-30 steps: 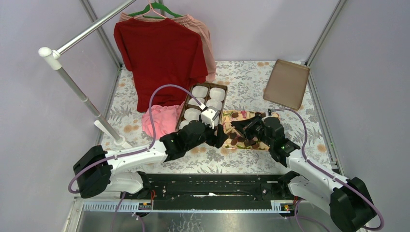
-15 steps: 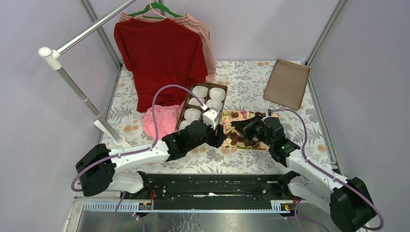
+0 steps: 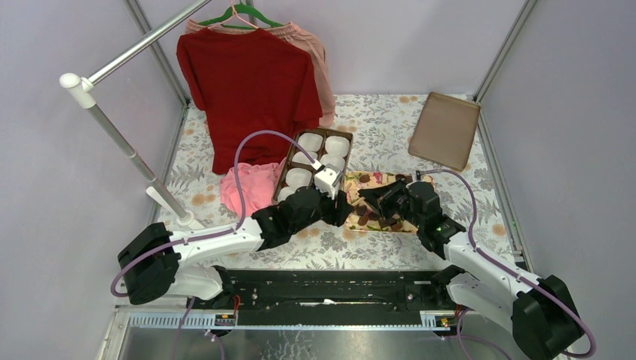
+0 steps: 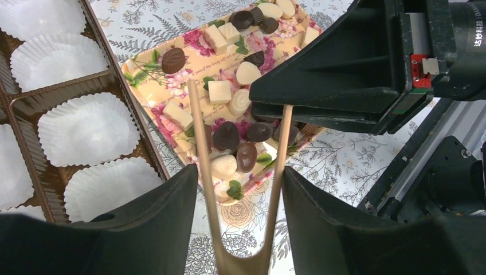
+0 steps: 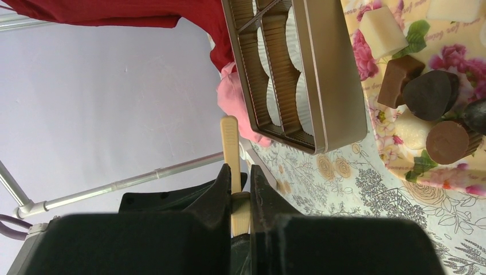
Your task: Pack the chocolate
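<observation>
The chocolate (image 4: 226,136), dark brown and cream pieces, lies on a flower-patterned tray (image 4: 150,91); it also shows in the top view (image 3: 367,217) and the right wrist view (image 5: 430,94). My left gripper (image 4: 239,172) is part open around beige tongs (image 4: 202,143). Their two open prongs reach over the near pieces without pinching any. My right gripper (image 5: 239,172) is shut on one prong of the tongs. In the top view it (image 3: 369,193) hovers over the tray's left part, facing the left gripper (image 3: 341,210). A brown box (image 4: 112,74) of empty white paper cups (image 4: 86,129) lies left of the tray.
A red shirt (image 3: 247,82) hangs from a rail at the back left, with a pink cloth (image 3: 244,191) below it beside the box. A flat brown lid (image 3: 444,129) lies at the back right. A white pole (image 3: 120,142) slants along the left.
The left arm has shifted very slightly toward the tray. The right arm has not visibly moved.
</observation>
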`<state>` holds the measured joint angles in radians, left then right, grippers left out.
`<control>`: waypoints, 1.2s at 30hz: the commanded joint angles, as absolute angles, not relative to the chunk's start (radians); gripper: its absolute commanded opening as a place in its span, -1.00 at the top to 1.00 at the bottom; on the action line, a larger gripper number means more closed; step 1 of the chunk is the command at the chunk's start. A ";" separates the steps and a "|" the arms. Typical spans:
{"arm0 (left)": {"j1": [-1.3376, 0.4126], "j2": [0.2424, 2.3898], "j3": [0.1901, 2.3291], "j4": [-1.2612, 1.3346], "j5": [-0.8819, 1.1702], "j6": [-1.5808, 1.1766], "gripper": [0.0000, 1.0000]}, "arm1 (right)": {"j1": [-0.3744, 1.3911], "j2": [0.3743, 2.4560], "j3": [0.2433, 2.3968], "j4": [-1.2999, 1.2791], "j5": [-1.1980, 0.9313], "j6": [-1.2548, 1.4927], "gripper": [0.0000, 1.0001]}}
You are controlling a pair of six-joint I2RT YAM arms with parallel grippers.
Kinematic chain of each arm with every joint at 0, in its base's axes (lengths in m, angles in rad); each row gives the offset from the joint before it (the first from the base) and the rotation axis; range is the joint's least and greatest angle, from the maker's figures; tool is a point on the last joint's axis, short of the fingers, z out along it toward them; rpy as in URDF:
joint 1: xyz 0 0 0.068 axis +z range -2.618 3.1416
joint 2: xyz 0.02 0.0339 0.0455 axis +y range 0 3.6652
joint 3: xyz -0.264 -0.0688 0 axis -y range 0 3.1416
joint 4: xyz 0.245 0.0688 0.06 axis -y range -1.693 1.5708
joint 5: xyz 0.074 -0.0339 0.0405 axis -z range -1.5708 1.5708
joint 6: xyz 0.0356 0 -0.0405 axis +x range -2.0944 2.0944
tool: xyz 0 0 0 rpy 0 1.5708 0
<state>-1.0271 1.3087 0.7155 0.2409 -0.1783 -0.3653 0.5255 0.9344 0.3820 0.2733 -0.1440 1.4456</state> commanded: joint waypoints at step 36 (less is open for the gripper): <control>-1.032 1.264 0.775 0.095 -0.093 -0.350 0.13 | 0.533 0.998 0.459 0.271 -0.169 1.259 -0.08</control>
<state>-1.0332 1.2930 0.7254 0.1326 -0.1196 -0.3481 0.5285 0.9535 0.3958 0.2443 -0.1432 1.3277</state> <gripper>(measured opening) 0.432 0.534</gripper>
